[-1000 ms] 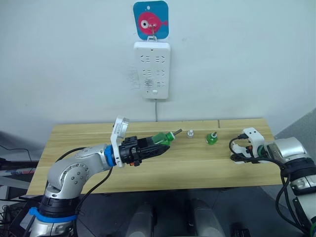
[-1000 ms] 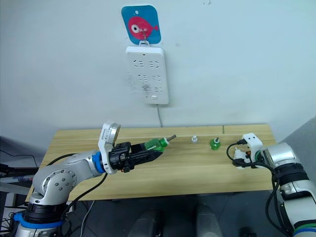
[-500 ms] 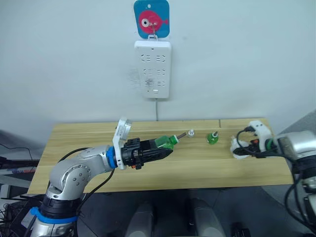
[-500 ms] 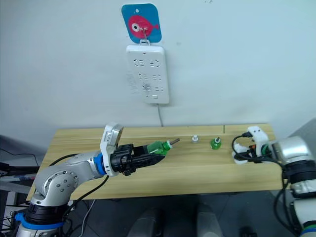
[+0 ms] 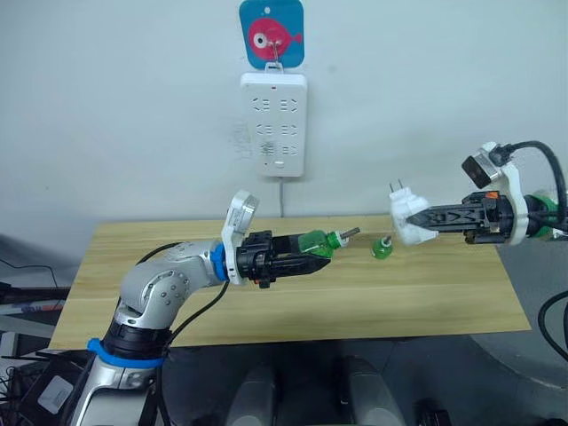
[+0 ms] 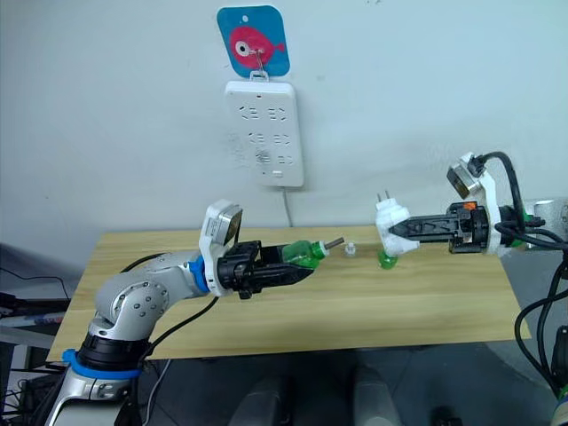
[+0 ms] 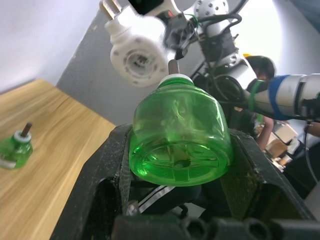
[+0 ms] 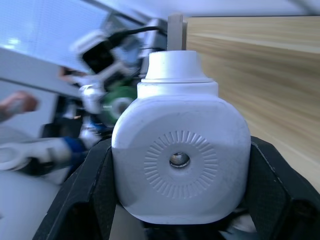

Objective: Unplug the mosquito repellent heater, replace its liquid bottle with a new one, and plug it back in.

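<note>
Heater point(image 5: 406, 218) first: the small white plug-in unit sits clamped in my right gripper point(image 5: 424, 219), up in the air at the right of centre in the left eye view, above the wooden table point(image 5: 266, 311), its two prongs pointing up and toward the wall. My left gripper point(image 5: 306, 251) is closed around the new green bottle point(image 5: 314, 244), lying almost level at the middle of the frame with its wick point(image 5: 349, 233) aimed toward the heater. The two are near each other but still apart. In the left wrist view the bottle's neck points straight at the heater's round socket point(image 7: 137, 61), so I judge the step in hand is mating bottle to heater. To do it well, I think the wick has to enter that hole dead centre before any turning; the heater looks a little tilted against the bottle's line, so I would square the two axes first, close the gap slowly, then screw gently rather than push, since a crooked start could bend the wick or cross the thread. My grip on the rounded bottle is from the base end, which may let it swivel, so light pressure seems wise. The old bottle point(image 5: 382, 248) stands on the table below the heater with a small white cap point(image 6: 351, 250) beside it; I should keep clear of both. The white power strip point(image 5: 274, 123) hangs at the upper centre of the frame under a blue fish hook point(image 5: 272, 34), waiting for the plug-in afterwards.
</note>
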Available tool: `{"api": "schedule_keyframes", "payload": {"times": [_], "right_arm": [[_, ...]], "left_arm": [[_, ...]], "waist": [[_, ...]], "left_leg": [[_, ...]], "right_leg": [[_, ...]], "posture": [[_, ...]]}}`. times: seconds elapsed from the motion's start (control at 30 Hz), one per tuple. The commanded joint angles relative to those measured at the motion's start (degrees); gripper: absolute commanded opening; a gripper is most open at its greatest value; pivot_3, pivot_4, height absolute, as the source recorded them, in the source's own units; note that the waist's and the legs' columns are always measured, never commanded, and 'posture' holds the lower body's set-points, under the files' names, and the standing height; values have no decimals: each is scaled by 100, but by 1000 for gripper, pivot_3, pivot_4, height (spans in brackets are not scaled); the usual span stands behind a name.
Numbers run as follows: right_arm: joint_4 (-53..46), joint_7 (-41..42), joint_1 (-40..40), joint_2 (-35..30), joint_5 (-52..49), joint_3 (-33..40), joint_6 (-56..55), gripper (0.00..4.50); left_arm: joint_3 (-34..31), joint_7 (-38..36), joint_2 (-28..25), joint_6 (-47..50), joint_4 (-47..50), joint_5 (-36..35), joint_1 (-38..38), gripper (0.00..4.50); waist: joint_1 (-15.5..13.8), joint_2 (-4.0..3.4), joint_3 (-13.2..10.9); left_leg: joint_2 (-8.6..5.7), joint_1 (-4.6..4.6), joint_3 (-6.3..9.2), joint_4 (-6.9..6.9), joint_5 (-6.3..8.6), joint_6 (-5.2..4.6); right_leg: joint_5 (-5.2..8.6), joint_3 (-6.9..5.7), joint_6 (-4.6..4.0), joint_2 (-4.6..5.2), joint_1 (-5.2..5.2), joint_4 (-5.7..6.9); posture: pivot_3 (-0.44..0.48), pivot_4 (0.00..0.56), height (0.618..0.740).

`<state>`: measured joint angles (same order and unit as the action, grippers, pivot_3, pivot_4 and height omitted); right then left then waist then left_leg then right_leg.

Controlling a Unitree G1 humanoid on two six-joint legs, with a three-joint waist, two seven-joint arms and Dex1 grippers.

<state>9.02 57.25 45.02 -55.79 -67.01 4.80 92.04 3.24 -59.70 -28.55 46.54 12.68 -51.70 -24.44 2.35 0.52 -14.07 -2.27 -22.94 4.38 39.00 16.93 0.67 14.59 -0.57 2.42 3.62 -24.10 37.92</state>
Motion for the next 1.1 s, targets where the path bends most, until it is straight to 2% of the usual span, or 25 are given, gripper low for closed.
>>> {"api": "schedule_keyframes", "payload": {"times": [0.03, 0.23, 0.57, 0.67, 1.1], "right_arm": [[47, -849, 26, -137, -1227, 64, 46, 2982], [6, -2168, -3, -41, -2549, 28, 46, 2982], [-132, -3597, -195, -240, -4270, -451, -525, 2982], [-237, -3778, -245, -331, -4588, -598, -737, 2982], [-433, -3796, -405, -290, -4599, -734, -933, 2982]], "left_arm": [[51, -194, 28, -77, 34, 16, -81, 2219], [189, -191, 201, -207, -22, 199, -90, 2219], [306, -192, 465, -134, -81, 259, -361, 2219], [394, -241, 465, -183, -76, 339, -370, 2219], [310, -136, 619, -142, -117, 409, -524, 2219]], "waist": [[9, 1, 0], [19, 4, -3], [42, 7, -4], [54, 11, -6], [72, 27, -17]], "left_leg": [[-1, 0, -1, 0, 0, 1], [-4, -1, -13, 3, 6, -11], [-4, 0, -16, 7, 5, -15], [-4, -1, -16, 7, 6, -15], [-2, -1, -16, 6, 6, -16]], "right_leg": [[0, -1, 0, 6, 0, 0], [0, -1, 1, 15, 1, -4], [0, -2, 1, 12, 2, 0], [0, -3, 1, 12, 2, -1], [0, -1, 1, 9, 2, -3]], "posture": [[-131, 243, 740], [-132, 245, 740], [-133, 253, 740], [-137, 255, 740], [-139, 276, 740]]}}
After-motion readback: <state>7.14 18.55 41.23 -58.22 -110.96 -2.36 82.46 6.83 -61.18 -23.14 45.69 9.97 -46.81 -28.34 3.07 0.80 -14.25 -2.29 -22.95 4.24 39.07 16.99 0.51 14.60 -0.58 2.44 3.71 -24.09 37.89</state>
